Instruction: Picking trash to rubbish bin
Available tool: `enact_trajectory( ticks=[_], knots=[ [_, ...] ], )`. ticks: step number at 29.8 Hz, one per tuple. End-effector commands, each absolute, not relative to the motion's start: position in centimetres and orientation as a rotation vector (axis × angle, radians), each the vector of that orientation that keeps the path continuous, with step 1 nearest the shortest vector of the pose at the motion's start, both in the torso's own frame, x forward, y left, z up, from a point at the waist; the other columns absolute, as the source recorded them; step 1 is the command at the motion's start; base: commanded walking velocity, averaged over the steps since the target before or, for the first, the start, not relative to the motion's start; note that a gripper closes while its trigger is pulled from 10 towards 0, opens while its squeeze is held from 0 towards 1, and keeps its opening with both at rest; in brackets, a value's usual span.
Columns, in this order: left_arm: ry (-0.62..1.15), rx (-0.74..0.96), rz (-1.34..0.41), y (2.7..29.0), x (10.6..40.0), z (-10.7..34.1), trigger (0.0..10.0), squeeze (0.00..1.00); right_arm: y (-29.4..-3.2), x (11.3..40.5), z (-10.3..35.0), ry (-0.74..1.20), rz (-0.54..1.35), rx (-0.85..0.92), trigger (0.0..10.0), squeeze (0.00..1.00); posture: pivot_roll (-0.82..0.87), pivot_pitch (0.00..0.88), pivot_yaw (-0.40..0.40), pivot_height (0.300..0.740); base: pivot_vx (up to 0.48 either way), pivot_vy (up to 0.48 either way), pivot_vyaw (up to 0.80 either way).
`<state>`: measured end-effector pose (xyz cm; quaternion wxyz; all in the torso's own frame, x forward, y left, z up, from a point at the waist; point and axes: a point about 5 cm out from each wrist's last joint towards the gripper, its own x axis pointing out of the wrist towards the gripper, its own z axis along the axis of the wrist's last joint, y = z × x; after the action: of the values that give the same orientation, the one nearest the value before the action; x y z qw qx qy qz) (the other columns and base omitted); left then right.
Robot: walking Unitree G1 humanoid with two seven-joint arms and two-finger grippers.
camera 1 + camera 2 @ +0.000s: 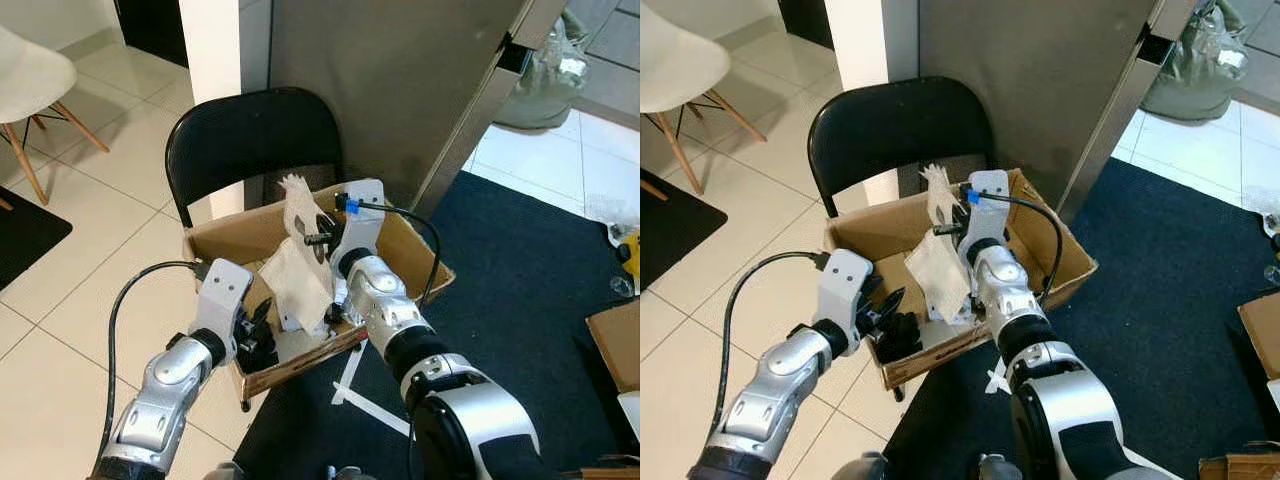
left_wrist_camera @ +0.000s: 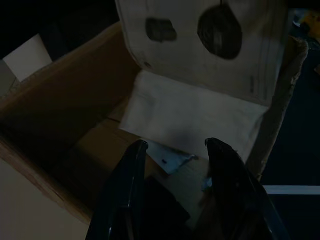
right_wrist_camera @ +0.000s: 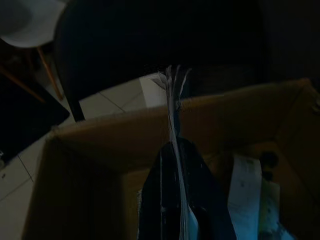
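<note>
A crumpled white paper wrapper stands upright in an open cardboard box that rests on a black folding chair. My right gripper reaches over the box and is shut on the wrapper's upper part; in the right wrist view the thin paper edge runs between the closed fingers. My left gripper is at the box's near left corner, open and holding nothing. Its two fingers point at the wrapper and at small paper scraps on the box floor.
A grey metal panel rises behind the chair. Dark carpet lies to the right, pale tiles to the left. A white chair stands far left, a green bag at the back right, white tape strips near my feet.
</note>
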<state>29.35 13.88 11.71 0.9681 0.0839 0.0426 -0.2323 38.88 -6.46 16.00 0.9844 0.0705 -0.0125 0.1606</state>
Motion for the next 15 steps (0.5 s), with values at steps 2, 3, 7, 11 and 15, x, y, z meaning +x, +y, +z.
enact_trajectory(
  ticks=[2, 3, 7, 11, 15],
  knots=[
    [0.115, 0.175, -0.482, 13.92, 28.94, 11.30, 10.0, 0.00, -6.81, 39.03, 15.95, -0.024, 0.301, 0.124, 10.0, 0.00, 0.04, 0.259, -0.106, 0.740, 0.000, 0.000, 0.00],
    [0.115, 0.175, -0.482, 13.92, 28.94, 11.30, 10.0, 0.00, -6.81, 39.03, 15.95, -0.024, 0.301, 0.124, 10.0, 0.00, 0.04, 0.259, -0.106, 0.740, 0.000, 0.000, 0.00],
    [0.116, 0.176, -0.479, 14.00, 28.89, 11.32, 10.0, 0.00, -7.01, 39.08, 15.85, -0.018, 0.282, 0.107, 10.0, 0.00, 0.04, 0.257, -0.107, 0.740, 0.000, 0.000, 0.00],
    [0.123, 0.188, -0.475, 14.21, 28.89, 11.28, 10.0, 0.00, -7.49, 39.20, 15.74, -0.009, 0.253, 0.105, 10.0, 0.00, 0.04, 0.255, -0.107, 0.740, 0.000, 0.000, 0.00],
    [0.120, 0.185, -0.472, 14.24, 28.92, 11.43, 10.0, 0.00, -7.65, 39.25, 15.76, -0.010, 0.246, 0.110, 10.0, 1.00, 0.04, 0.254, -0.107, 0.740, 0.000, 0.000, 0.00]
  ],
)
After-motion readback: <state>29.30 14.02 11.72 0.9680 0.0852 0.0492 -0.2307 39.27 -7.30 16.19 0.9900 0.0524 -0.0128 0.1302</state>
